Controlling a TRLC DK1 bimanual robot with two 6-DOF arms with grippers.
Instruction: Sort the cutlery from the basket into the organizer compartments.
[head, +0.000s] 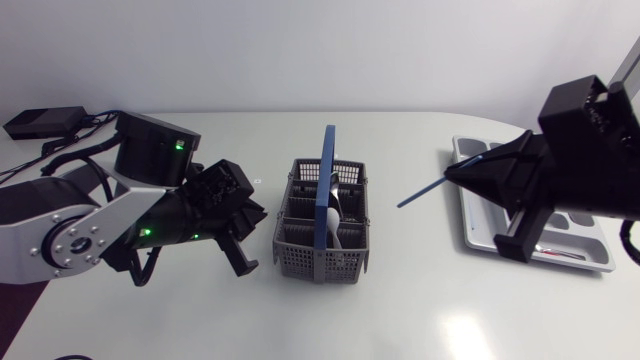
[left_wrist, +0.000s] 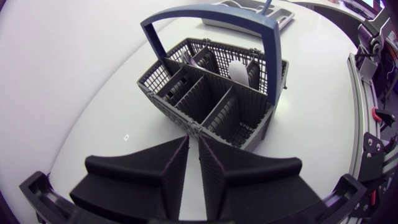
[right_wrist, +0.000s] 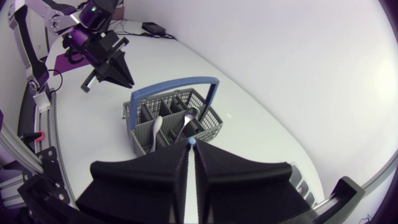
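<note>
The grey cutlery basket with a blue handle stands mid-table, also seen in the left wrist view and the right wrist view. A white spoon and a metal spoon stand in it. My right gripper hangs over the near edge of the white organizer, shut on a thin blue-handled piece of cutlery that points toward the basket. Its tip shows between the fingers. My left gripper rests left of the basket, shut and empty.
A black box with cables lies at the back left corner. A piece of cutlery lies in the organizer's front compartment. Bare tabletop lies between basket and organizer and along the front edge.
</note>
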